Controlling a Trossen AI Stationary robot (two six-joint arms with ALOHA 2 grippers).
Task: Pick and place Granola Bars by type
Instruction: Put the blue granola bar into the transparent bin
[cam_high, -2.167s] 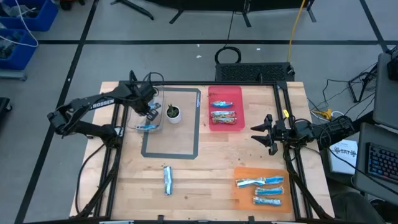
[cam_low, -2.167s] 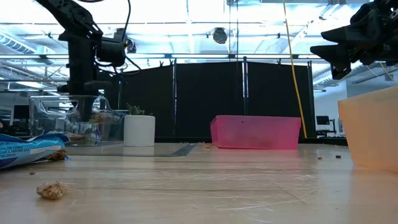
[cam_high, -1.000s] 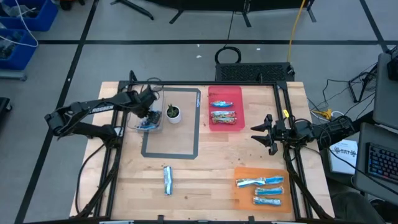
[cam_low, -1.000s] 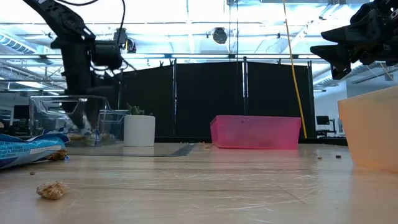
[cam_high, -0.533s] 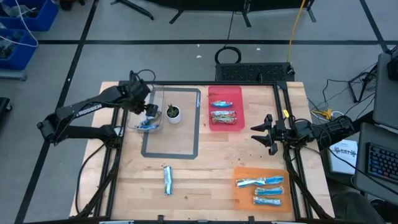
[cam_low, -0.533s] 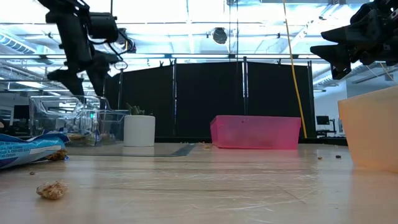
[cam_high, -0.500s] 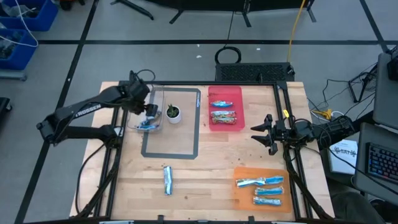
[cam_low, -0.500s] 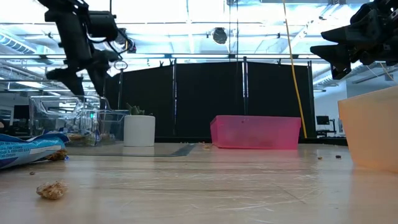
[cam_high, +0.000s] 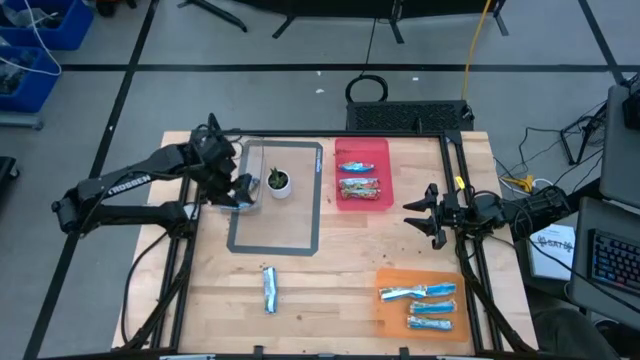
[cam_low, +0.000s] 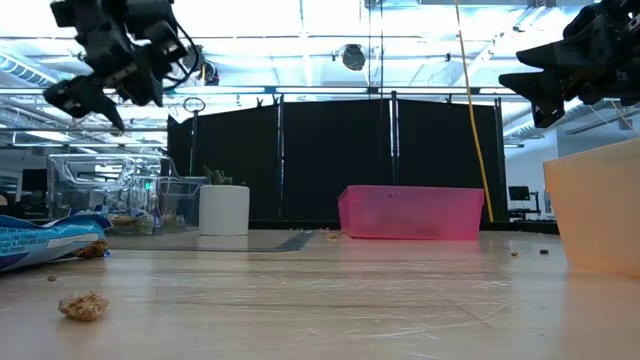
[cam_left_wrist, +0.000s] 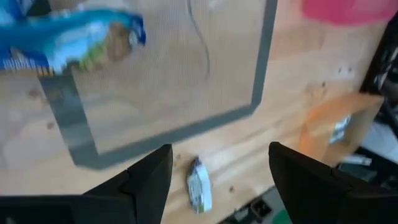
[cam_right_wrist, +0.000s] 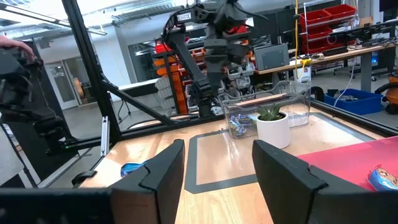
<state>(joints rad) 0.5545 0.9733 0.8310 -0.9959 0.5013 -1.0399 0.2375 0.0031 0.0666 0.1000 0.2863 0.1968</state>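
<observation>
Now I am hovering my left gripper (cam_high: 240, 186), open and empty, over the clear bin (cam_high: 247, 180) holding a light, crinkly, slippery blue granola bar (cam_left_wrist: 68, 40), best pinched across its middle.

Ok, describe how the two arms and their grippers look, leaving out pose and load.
Both arms are dark, jointed links trailing black cables. The left arm carries white lettering along its forearm. The left gripper and the right gripper each end in two flat, dark, angular fingers. No sleeves or coloured markings show.
</observation>
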